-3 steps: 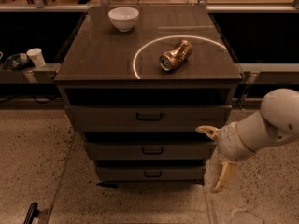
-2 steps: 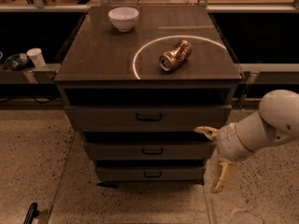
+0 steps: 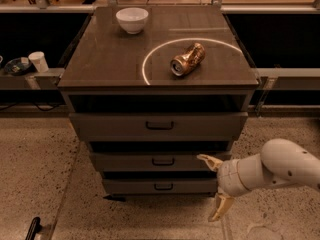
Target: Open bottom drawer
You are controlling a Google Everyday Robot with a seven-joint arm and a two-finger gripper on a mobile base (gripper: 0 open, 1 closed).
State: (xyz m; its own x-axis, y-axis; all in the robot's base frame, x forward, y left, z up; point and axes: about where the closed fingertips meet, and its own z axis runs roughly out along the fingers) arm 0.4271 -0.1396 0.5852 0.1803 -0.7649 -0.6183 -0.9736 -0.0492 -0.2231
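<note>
Beside the closed bottom drawer [image 3: 150,186] hangs the tool [image 3: 214,186], fingers apart.

Bottom drawer [image 3: 131,186]: grey-brown, flat front, slimmest and narrowest of three stacked fronts, lower centre of frame. Small dark bar handle at its middle. Front level, pushed in; no interior shows, only a dark gap along its top edge. Sits just above the speckled floor. Cream two-finger gripper [image 3: 207,188] at the drawer's right end, lower right of frame, fingers spread wide apart, one high, one low.
</note>
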